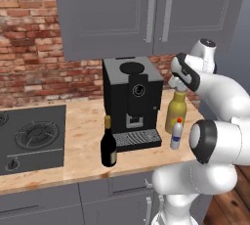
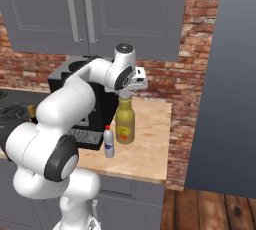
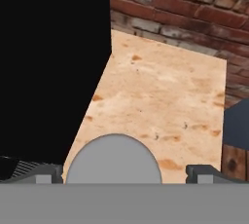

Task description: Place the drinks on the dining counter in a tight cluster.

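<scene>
Grey cap (image 3: 113,158) of the yellow-olive bottle (image 1: 176,111) sits between the open claw (image 3: 125,173).

Setting: a domestic kitchen, rendered. Evidence recorded: a wooden counter (image 1: 88,121) ran over grey base cabinets (image 1: 58,204), backed by a red brick wall (image 1: 29,53). Grey wall cupboards (image 1: 146,9) with long bar handles hung above and behind the gripper (image 1: 178,85). A black coffee machine (image 1: 132,99) with a drip grille stood to the gripper's left. Farther left, a stove (image 1: 31,138) with a ringed burner and a knob was set into the counter. Bottled drinks stood about: a dark wine bottle (image 1: 108,143) in front of the machine, a yellow-olive bottle (image 2: 125,121) directly beneath the gripper. Wooden plank floor (image 2: 210,211) lay low to its right.
</scene>
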Tool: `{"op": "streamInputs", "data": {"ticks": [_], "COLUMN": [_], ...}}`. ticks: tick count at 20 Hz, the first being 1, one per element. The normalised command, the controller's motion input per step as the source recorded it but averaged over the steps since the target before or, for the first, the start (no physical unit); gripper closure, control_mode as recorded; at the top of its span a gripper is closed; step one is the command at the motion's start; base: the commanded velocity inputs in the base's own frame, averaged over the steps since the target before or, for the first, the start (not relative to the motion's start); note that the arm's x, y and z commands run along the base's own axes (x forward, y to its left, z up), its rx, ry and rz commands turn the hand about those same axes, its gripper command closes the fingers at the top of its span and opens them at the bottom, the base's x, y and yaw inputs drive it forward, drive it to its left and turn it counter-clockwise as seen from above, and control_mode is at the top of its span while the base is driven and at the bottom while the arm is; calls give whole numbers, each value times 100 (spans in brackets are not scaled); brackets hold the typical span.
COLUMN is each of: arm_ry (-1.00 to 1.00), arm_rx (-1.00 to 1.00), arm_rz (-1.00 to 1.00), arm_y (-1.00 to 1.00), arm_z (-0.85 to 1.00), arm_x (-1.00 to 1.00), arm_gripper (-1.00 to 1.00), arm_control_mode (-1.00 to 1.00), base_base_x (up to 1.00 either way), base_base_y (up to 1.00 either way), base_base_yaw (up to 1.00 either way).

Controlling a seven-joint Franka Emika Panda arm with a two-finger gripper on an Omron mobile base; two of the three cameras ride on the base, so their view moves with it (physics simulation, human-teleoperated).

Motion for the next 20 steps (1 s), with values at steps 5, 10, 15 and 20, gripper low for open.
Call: {"op": "streamInputs", "data": {"ticks": [5, 10, 15, 20], "arm_ry": [0, 0, 0, 0], "arm_rx": [0, 0, 0, 0], "arm_rz": [0, 0, 0, 0], "arm_y": [0, 0, 0, 0], "arm_z": [-14, -27, -17, -3], "arm_x": [2, 0, 0, 0], "arm_gripper": [-100, -100, -100, -100], "arm_control_mode": [-100, -100, -100, -100], "base_base_x": [0, 0, 0, 0], "base_base_y": [0, 0, 0, 0], "base_base_yaw": [0, 0, 0, 0]}}
